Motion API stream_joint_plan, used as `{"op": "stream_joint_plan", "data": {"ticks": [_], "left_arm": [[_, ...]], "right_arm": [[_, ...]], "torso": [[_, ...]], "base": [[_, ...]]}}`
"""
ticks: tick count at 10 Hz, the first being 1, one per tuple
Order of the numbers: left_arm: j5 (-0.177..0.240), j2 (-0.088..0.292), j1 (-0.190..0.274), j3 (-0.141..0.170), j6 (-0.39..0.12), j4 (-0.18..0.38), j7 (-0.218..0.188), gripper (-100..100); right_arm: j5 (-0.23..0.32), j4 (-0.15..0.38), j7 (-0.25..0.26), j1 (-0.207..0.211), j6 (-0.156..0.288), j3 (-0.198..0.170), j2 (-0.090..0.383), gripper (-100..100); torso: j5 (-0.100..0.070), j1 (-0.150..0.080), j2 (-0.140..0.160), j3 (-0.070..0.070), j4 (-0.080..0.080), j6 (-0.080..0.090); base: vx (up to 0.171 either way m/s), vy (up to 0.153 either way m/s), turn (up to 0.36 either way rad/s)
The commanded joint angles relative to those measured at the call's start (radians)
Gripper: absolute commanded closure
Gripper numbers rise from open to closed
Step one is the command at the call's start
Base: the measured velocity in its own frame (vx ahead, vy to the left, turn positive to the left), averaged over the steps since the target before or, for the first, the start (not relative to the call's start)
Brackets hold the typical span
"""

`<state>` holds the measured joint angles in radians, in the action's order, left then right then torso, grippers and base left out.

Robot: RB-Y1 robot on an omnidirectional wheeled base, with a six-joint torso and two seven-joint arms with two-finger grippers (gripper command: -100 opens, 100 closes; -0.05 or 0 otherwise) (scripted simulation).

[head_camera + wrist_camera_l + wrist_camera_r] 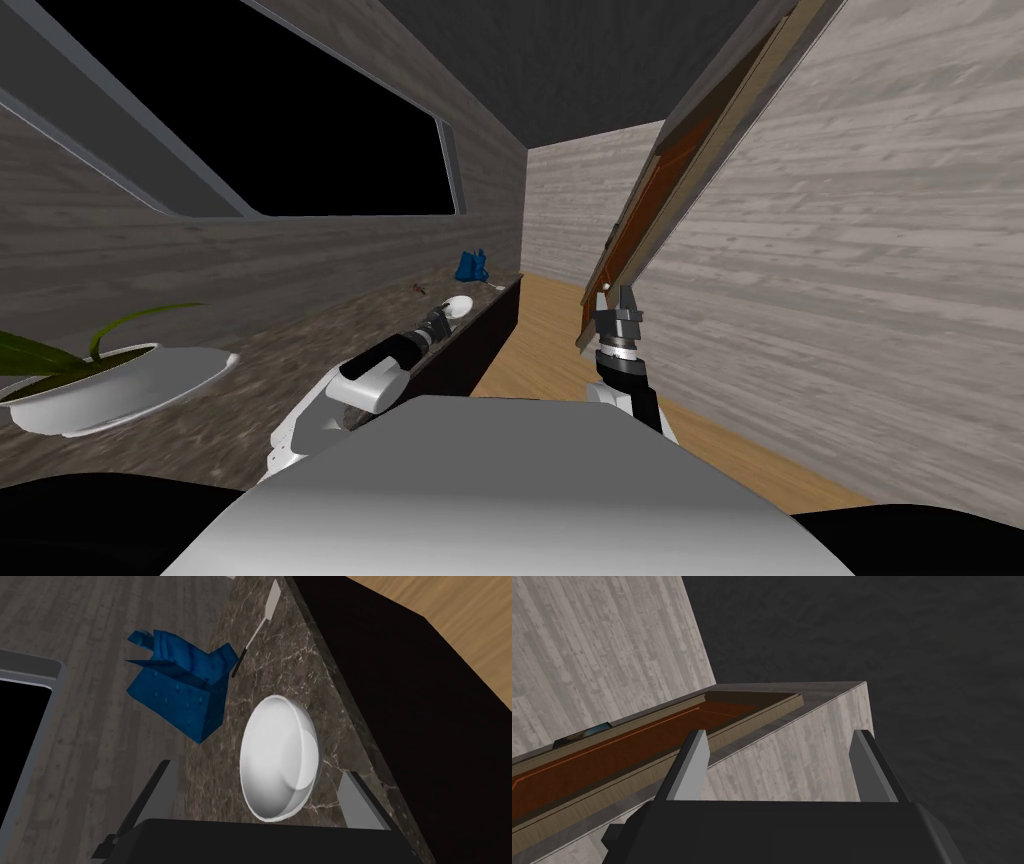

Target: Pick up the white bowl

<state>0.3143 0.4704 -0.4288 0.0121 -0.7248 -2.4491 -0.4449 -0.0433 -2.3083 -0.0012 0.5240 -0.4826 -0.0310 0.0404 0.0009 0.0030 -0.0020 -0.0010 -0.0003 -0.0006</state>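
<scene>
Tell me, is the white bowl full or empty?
Empty. The bowl stands upright on the counter, and its inside shows only smooth white, with nothing lying in it.

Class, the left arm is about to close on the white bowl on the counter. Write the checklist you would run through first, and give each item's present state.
1. Left gripper open: ok, its fingers stand apart.
2. White bowl between those fingers: ok, touching neither.
3. Fingers far enough forward to grip the rim: cannot tell.
4. Blue block clear of the bowl: ok, beside it but apart.
5. Bowl fully on the counter: ok, though near its front edge.
6. Right gripper out of the way: ok, open and raised away from the counter.
</scene>
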Motion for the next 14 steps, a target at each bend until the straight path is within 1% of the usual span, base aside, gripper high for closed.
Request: {"op": "stream_joint_plan", "data": {"ticks": [1, 2, 3, 4, 5, 6, 7, 8, 9, 11, 14], "left_arm": [[0.017, 0.027, -0.004, 0.017, -0.05, 0.007, -0.003, -100], [0.024, 0.045, -0.006, 0.028, -0.081, 0.012, -0.004, -100], [0.024, 0.045, -0.006, 0.028, -0.104, 0.012, -0.004, -100], [0.031, 0.064, -0.009, 0.039, -0.129, 0.018, -0.004, -100], [0.031, 0.064, -0.009, 0.039, -0.148, 0.018, -0.004, -100], [0.037, 0.082, -0.012, 0.049, -0.176, 0.024, -0.003, -100], [0.037, 0.082, -0.012, 0.049, -0.189, 0.024, -0.003, -100], [0.042, 0.1, -0.016, 0.06, -0.222, 0.031, -0.002, -100], [0.042, 0.1, -0.016, 0.06, -0.227, 0.031, -0.002, -100], [0.05, 0.132, -0.025, 0.078, -0.292, 0.046, 0.001, -100], [0.059, 0.169, -0.042, 0.099, -0.369, 0.072, 0.009, -100]], "right_arm": [[0.0, 0.0, 0.0, 0.0, 0.0, 0.0, 0.0, 0], [0.0, 0.0, 0.0, 0.0, 0.0, 0.0, 0.0, 0], [0.0, 0.0, 0.0, 0.0, 0.0, 0.0, 0.0, 0], [0.0, 0.0, 0.0, 0.0, 0.0, 0.0, 0.0, 0], [0.0, 0.0, 0.0, 0.0, 0.0, 0.0, 0.0, 0], [0.0, 0.0, 0.0, 0.0, 0.0, 0.0, 0.0, 0], [0.0, 0.0, 0.0, 0.0, 0.0, 0.0, 0.0, 0], [0.0, 0.0, 0.0, 0.0, 0.0, 0.0, 0.0, 0], [0.0, 0.0, 0.0, 0.0, 0.0, 0.0, 0.0, 0], [0.0, 0.0, 0.0, 0.0, 0.0, 0.0, 0.0, 0], [0.0, 0.0, 0.0, 0.0, 0.0, 0.0, 0.0, 0]], "torso": [[0.0, 0.0, 0.0, 0.0, 0.0, 0.0], [0.0, 0.0, 0.0, 0.0, 0.0, 0.0], [0.0, 0.001, -0.001, -0.001, 0.0, 0.001], [0.0, 0.001, -0.001, -0.001, 0.0, 0.0], [0.0, 0.001, -0.001, -0.001, 0.0, 0.0], [0.0, 0.0, -0.001, -0.001, 0.0, 0.0], [0.0, 0.0, -0.001, -0.001, 0.0, 0.0], [0.0, 0.0, -0.001, -0.001, 0.0, 0.0], [0.0, 0.0, -0.002, -0.001, 0.0, 0.0], [0.0, 0.0, -0.002, -0.001, 0.0, 0.0], [0.001, 0.003, -0.005, -0.003, -0.001, 0.0]], "base": [[0.023, 0.029, -0.151], [0.039, 0.053, -0.248], [0.031, 0.057, -0.086], [0.032, 0.05, -0.118], [0.024, 0.042, -0.085], [0.034, 0.039, -0.14], [0.029, 0.036, -0.094], [0.039, 0.046, -0.147], [0.032, 0.036, -0.089], [0.048, 0.048, -0.183], [0.084, 0.075, -0.204]]}}
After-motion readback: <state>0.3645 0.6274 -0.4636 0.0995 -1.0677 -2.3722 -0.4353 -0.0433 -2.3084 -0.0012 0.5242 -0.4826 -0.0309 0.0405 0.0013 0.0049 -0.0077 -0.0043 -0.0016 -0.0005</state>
